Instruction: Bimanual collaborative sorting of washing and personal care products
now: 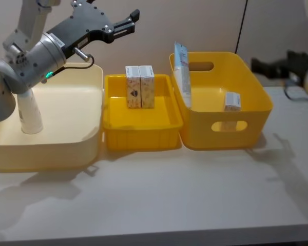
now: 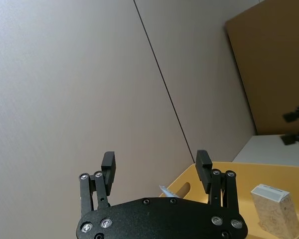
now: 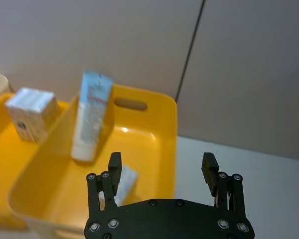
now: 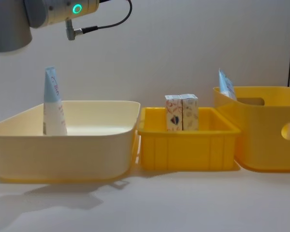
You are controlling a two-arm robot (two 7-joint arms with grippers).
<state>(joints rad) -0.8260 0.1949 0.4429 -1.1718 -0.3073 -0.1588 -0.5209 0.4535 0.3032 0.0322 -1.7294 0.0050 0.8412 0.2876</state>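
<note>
The left gripper [image 1: 127, 21] hangs high above the back edge of the cream bin [image 1: 87, 141], its fingers [image 2: 108, 167] spread wide with nothing between them; in the left wrist view it points past the bins toward the wall. Below its arm, one squeeze tube [image 4: 52, 104] stands upright on its cap in the cream bin, near the bin's left front part, apart from the walls.

The right gripper [image 3: 162, 169] hovers to the right of the deep yellow bin [image 1: 256, 110], also spread wide and empty. In that bin a second squeeze tube [image 1: 182, 72] leans against the left wall, its crimped end rising above the rim, and a small box [image 1: 232, 101] stands on the floor toward the right side, clear of the walls.

Between the two large bins sits the shallow yellow tray [image 1: 115, 133], just beside both of them. Two small boxes [image 1: 140, 86] stand upright in it, touching side by side, near its back wall; the front half of the tray floor is bare.

The surface [image 1: 159, 189] in front of all three containers is open to its near edge.
</note>
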